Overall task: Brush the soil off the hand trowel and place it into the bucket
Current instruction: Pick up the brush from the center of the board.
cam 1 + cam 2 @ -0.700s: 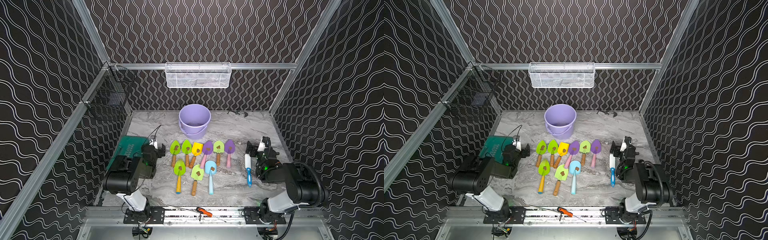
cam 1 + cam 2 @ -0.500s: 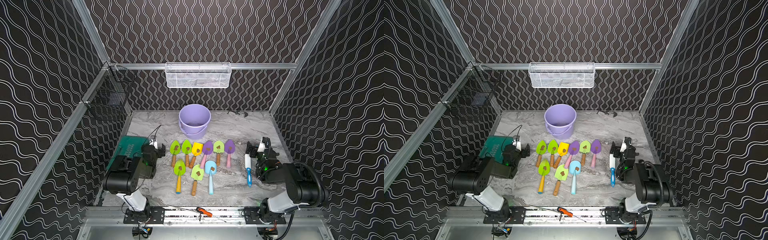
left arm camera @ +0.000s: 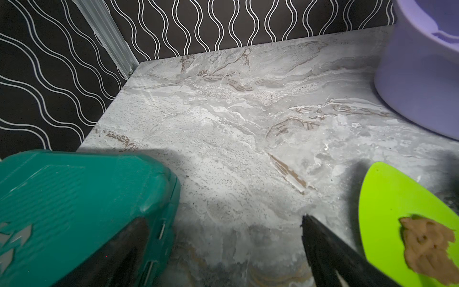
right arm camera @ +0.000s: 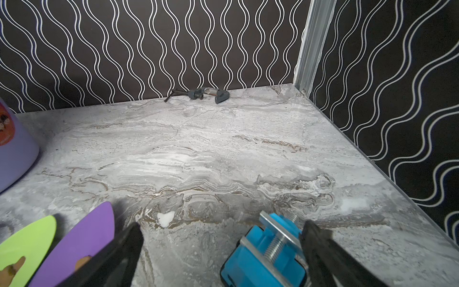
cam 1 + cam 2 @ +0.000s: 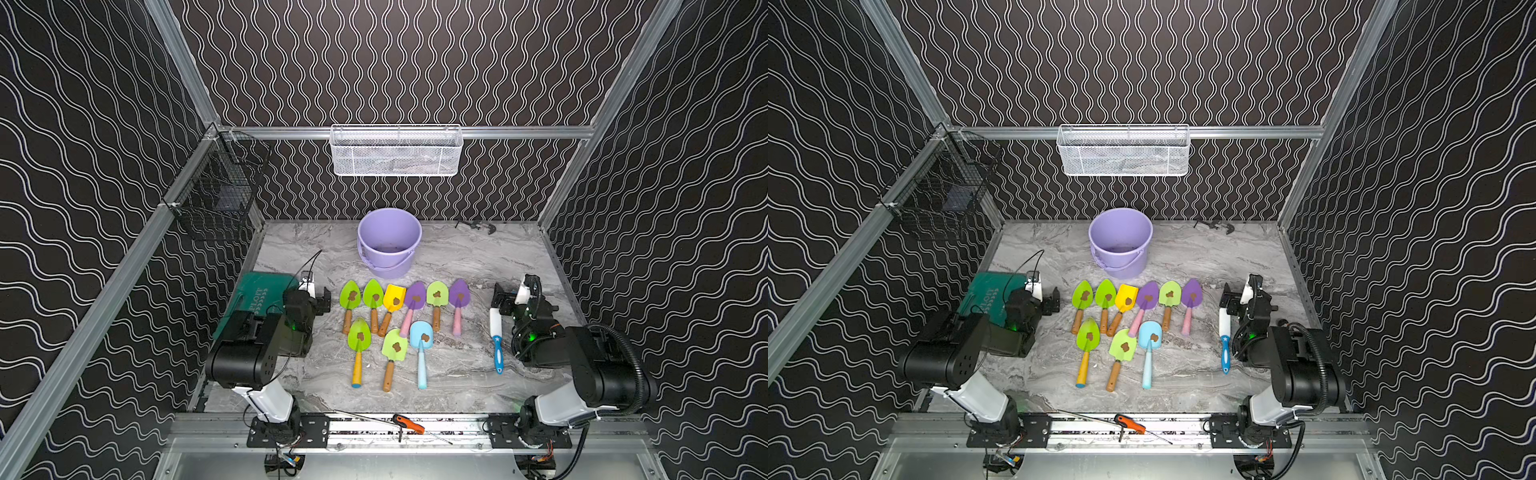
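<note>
Nothing has moved since the earlier frame. My left tool [image 5: 323, 300] gapes wide and holds nothing, and so does my right tool [image 5: 501, 300], just beside the brush [image 5: 494, 328]. Nine trowels [image 5: 459, 297] lie on the table [image 5: 457, 374] between the arms, with soil [image 5: 353, 296] on every blade. The bucket [image 5: 388, 239] stands behind them, no trowel in it. I judge the task unstarted. Next, the right tool must close on the brush handle.

You get both top views sharp and evenly lit from above; the marble table [image 5: 478, 257] reads bright against dark walls [image 5: 83, 166]; shadows are soft and short; your wrist views bend at the edges; the near fingers [image 3: 330, 258] blur, and a dim shadow edges the green case [image 3: 74, 198].
</note>
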`<action>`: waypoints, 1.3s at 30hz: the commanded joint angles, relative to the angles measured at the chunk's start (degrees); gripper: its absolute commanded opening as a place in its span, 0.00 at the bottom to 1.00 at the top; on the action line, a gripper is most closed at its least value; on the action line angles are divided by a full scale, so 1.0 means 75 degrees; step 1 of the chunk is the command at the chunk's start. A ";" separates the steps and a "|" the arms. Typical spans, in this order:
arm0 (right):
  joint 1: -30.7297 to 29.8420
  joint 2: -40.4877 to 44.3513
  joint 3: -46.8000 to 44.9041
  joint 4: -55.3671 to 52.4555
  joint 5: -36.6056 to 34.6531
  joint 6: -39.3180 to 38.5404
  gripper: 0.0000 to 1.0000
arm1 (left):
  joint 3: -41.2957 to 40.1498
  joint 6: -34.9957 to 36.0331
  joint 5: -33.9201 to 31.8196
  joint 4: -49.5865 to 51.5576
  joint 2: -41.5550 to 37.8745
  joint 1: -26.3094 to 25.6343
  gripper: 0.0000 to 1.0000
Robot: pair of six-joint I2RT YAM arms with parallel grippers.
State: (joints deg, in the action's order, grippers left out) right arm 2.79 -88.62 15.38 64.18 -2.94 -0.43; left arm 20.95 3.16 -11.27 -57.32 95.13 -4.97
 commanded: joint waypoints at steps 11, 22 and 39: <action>-0.0008 0.0018 0.0036 0.0324 0.0005 0.0069 1.00 | 0.0043 0.0059 0.0036 -0.0223 0.0007 -0.0005 0.99; -0.0029 0.0393 0.0207 -0.0138 -0.0300 0.0083 1.00 | 0.0029 0.0134 -0.0401 -0.0096 -0.0239 -0.0170 0.99; -0.3472 0.3723 0.3176 -1.1488 -0.3102 0.5415 0.96 | 0.2694 -0.3704 -0.1457 0.9300 -0.4794 -0.3125 0.99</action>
State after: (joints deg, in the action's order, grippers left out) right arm -20.91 -63.11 40.71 -6.42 -22.50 28.88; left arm 39.90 -17.39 -28.77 -2.44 62.04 -25.45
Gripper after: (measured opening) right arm 0.967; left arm 0.993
